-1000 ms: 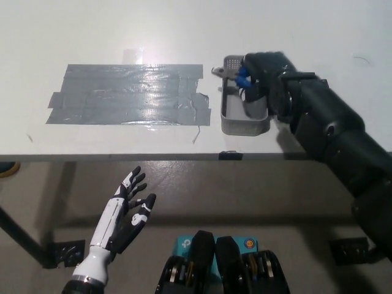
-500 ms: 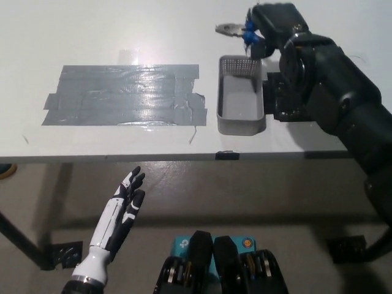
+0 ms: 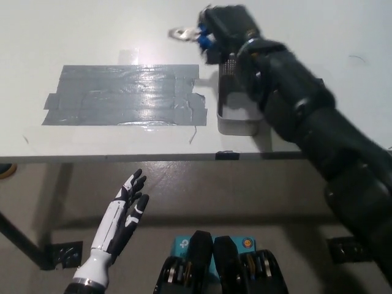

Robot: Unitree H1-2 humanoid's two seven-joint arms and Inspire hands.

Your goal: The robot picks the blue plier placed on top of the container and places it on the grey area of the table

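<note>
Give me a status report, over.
Right hand shut on blue plier, held beyond grey area. Left hand open, below table edge. Container alongside; path clear.

No legible text or markings.

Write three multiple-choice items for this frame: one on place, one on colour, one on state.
1. Where is the plier?
A. in the container
B. held above the table, beyond the grey tape patch's far right corner
C. on the floor

2. What colour are its handles?
A. red
B. yellow
C. blue

3. The left robot hand is:
A. open, below the table edge
B. gripping the container
C. pressing the tape

Key: B, the right robot hand holds it past the grey tape patch; C, blue shows; A, fingers apart, empty. The container holds nothing visible.
</note>
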